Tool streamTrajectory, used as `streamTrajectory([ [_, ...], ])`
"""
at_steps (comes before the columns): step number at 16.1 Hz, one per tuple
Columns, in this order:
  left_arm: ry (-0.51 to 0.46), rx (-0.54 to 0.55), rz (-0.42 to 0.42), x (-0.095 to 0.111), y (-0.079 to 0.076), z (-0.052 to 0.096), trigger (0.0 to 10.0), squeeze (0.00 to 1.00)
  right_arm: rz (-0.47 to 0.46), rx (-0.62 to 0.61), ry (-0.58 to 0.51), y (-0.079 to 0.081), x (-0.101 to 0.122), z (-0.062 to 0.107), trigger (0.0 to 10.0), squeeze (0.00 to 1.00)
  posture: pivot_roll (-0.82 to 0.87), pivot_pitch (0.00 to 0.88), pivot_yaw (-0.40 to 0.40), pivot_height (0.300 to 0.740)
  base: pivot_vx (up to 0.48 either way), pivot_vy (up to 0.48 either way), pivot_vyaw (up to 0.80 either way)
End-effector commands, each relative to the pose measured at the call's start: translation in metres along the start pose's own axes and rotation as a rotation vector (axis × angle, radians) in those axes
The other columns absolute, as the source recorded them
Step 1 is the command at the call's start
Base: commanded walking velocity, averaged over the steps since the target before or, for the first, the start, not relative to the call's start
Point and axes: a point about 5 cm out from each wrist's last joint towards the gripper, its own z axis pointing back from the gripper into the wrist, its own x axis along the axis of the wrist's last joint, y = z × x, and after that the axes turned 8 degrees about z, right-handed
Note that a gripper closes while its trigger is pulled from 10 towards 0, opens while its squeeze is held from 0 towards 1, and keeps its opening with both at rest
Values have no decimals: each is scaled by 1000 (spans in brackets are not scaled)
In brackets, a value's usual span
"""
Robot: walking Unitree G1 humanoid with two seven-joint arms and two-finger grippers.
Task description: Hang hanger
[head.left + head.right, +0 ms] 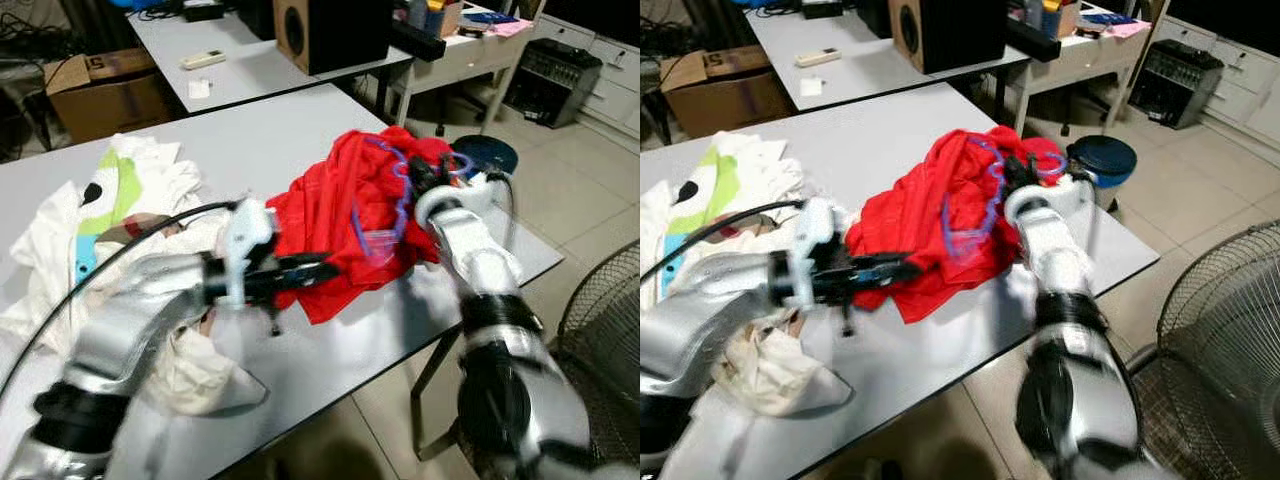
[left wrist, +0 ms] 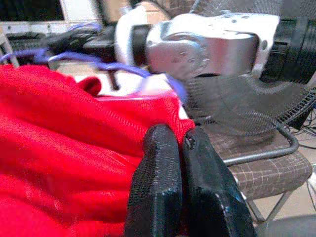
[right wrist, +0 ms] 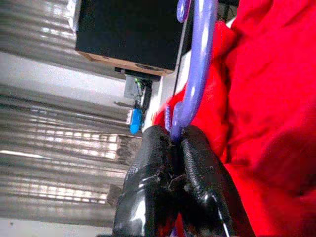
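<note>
- The step in hand looks like getting the red garment onto the purple hanger; actual hanging on a rail seems some way off, and no rail is to be seen.
- The right gripper has its two black fingers pinched shut on the hanger's curved plastic bar, at the far end of the garment near the table's right edge.
- The left gripper has its fingers pressed together on a fold of the red cloth at the garment's near-left edge.
- The hanger lies on top of the crumpled garment, on the grey table, partly threaded among the folds; how much of it is inside the cloth I cannot tell.
- Next move, as I judge it: keep the cloth taut with the left while the right works the hanger arm into the shoulder, then lift both clear of the table.
- The garment is a thin, matte, fine-knit fabric, limp and heavily bunched; it will likely sag and slip.
- The hanger is smooth, glossy, rounded plastic tubing, slim and rigid.
- A white printed shirt lies heaped by the left arm; a wire fan guard stands beside the table.
</note>
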Motion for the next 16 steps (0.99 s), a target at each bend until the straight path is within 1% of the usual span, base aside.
streamTrajectory([
  [1,-13,-103,-24,5,-10,-2,0,0,-10,55,-79,8,22,3,10000,0,7,0,3,740,0,0,0],
  [2,-14,-91,-31,5,-8,0,0,0,6,62,-67,6,23,6,10000,0,5,0,5,740,0,0,0],
  [3,-26,-75,-45,7,-6,1,0,0,44,61,-34,1,22,11,10000,0,4,0,8,740,0,0,0],
  [4,-38,-78,-49,10,-6,1,0,0,56,59,-18,-1,22,15,10000,0,3,0,9,740,0,0,0],
  [5,-61,-122,-48,15,-12,-2,0,0,32,62,-19,-3,23,24,10000,0,-4,0,18,740,0,0,0],
  [6,-60,-143,-45,15,-15,-4,0,0,8,62,-29,-2,23,25,10000,0,-6,0,23,740,0,0,0],
  [8,-57,-156,-47,12,-18,-10,0,0,5,68,-31,2,21,22,10000,0,-8,0,26,740,0,0,0],
  [10,-54,-161,-65,9,-18,-20,0,0,9,77,-27,11,17,14,10000,0,-7,0,24,740,0,0,0],
  [12,-52,-177,-67,9,-20,-23,0,0,23,75,-14,16,14,9,10000,0,-6,0,22,740,0,0,0],
  [13,-54,-187,-67,10,-21,-26,0,0,18,72,-12,17,13,7,10000,0,-5,0,21,740,0,0,0],
  [15,-30,-196,-83,6,-23,-28,0,0,-36,100,-15,28,12,-2,10000,0,-2,0,18,740,0,0,0],
  [16,-27,-194,-86,5,-22,-29,0,0,-44,105,-16,30,12,-2,10000,0,0,0,16,740,0,0,0],
])
